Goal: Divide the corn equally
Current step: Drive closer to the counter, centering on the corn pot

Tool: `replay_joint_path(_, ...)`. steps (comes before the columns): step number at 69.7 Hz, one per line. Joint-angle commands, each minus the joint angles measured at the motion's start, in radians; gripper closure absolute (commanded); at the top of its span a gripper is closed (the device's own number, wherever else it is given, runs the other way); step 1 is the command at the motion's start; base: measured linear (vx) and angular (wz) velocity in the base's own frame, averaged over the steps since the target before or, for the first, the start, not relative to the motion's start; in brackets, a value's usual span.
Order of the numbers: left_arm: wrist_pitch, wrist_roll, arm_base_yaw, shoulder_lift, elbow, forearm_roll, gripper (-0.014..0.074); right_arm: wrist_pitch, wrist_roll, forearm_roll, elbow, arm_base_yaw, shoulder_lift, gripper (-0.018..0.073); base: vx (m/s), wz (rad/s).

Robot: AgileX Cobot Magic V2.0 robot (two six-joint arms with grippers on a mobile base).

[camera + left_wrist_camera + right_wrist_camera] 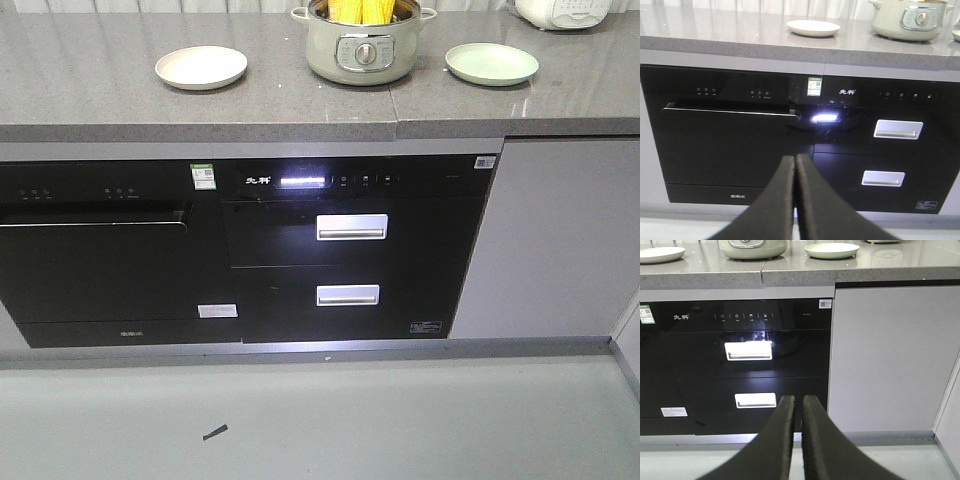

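Shut and empty, our left gripper [795, 159] and right gripper [799, 400] wait below the pot [325, 55], its corn [360, 10] due for the flanking plates [201, 67] [491, 63].

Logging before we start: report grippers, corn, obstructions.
Left gripper shut, empty. Right gripper shut, empty. Corn all in pot; white plate and green plate bare. No obstruction seen.

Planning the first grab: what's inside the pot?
Yellow corn cobs stand upright in the pot, tips above its rim. Their lower parts and exact count are hidden by the pot wall.
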Motion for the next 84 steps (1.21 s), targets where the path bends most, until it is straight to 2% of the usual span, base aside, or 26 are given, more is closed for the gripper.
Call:
replay_joint_path(1, -0.078, -0.004, -0.007, -0.015, 0.0, -0.005, 0.0605, -0.072, 0.0, -0.009, 0.006, -0.006, -0.008, 0.0571, 0.15, -0.03)
replay_joint_path(84, -0.078, -0.004, -0.007, -0.015, 0.0, -0.005, 0.0605, -0.072, 0.0, -0.009, 0.006, -0.006, -0.008, 0.0571, 0.1, -0.03)
